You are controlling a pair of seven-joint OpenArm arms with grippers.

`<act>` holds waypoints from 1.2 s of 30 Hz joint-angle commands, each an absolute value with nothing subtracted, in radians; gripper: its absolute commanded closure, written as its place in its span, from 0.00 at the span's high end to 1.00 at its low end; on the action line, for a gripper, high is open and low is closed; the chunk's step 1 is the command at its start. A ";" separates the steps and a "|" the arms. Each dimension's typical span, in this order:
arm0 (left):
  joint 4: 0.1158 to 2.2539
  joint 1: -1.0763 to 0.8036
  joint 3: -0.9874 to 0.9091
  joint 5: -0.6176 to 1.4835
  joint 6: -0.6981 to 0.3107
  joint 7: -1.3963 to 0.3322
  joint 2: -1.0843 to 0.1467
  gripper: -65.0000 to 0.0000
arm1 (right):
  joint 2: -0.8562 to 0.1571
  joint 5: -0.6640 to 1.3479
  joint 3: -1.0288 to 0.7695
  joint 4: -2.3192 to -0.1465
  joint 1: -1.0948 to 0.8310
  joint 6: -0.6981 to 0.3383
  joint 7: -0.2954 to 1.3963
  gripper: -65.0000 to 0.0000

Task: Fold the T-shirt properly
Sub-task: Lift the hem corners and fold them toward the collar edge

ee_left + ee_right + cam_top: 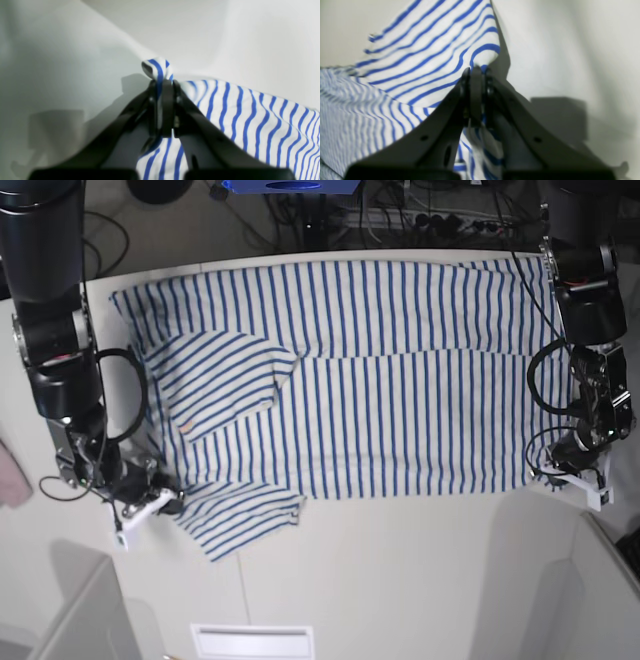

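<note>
We see one T-shirt (pixel 400 380) spread flat; our left gripper (pixel 162 82) and right gripper (pixel 476 71) pinch its 3 and 8 o'clock edges

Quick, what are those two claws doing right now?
Left gripper: closed, pinching a fold of the striped T-shirt.
Right gripper: closed, pinching the T-shirt's edge.

The T-shirt (pixel 380 370) is showing white cloth crossed by thin blue stripes, with a small orange mark (pixel 184 423) on its folded sleeve. Between the black fingers of the left gripper (pixel 162 85) a pinch of blue-striped white fabric is showing. The right gripper (pixel 476 72), also black, is showing the same stripes. Beside both claws the table (pixel 400 580) is looking plain off-white.
</note>
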State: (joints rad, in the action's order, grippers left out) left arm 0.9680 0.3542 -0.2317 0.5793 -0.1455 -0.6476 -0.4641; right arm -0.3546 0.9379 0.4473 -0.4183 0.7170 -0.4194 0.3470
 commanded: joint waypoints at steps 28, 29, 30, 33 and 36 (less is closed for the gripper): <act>1.285 0.234 -0.423 0.582 -0.257 -0.817 -0.490 0.00 | -0.423 1.069 0.332 -0.555 0.654 -0.429 0.386 0.00; 1.294 0.219 -0.441 0.582 -0.257 -0.817 -0.490 0.00 | -0.423 1.070 0.331 -0.556 0.654 -0.430 0.395 0.00; 1.303 0.208 -0.470 0.582 -0.257 -0.817 -0.490 0.00 | -0.423 1.072 0.331 -0.565 0.651 -0.432 0.403 0.00; 1.316 0.189 -0.521 0.582 -0.259 -0.817 -0.489 0.00 | -0.423 1.073 0.300 -0.662 0.604 -0.432 0.406 0.00; 1.320 0.180 -0.521 0.582 -0.259 -0.817 -0.490 0.00 | -0.423 1.066 0.177 -0.750 0.547 -0.430 0.461 0.00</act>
